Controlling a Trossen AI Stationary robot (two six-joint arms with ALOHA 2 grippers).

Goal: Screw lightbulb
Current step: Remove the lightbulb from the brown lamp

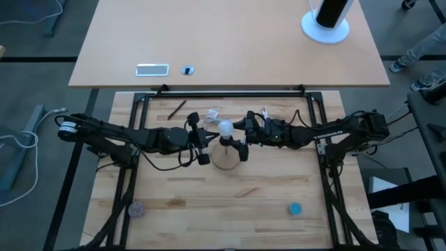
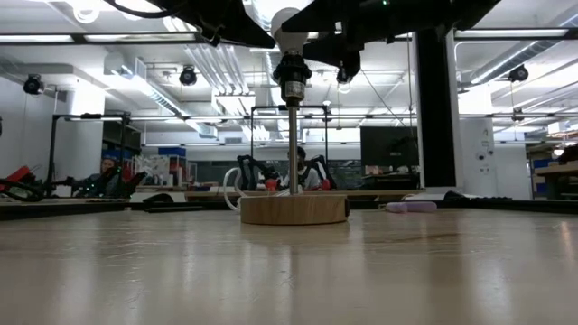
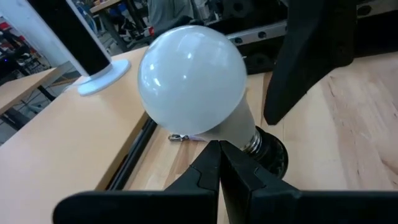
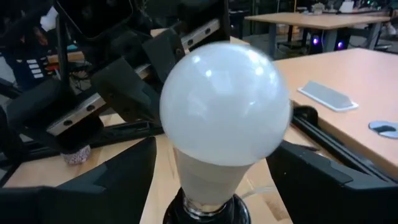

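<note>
With the lightbulb point(image 4: 225, 118) seated in its socket point(image 2: 293, 77), the right gripper point(image 1: 240, 138) straddled it, jaws apart, needing to close and twist, while the left gripper point(image 1: 202, 140) waited beside, jaws together.

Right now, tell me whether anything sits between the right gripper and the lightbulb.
Nothing visible does. The right gripper is open, one finger on each side of the lightbulb, which already sits in the black socket.
</note>
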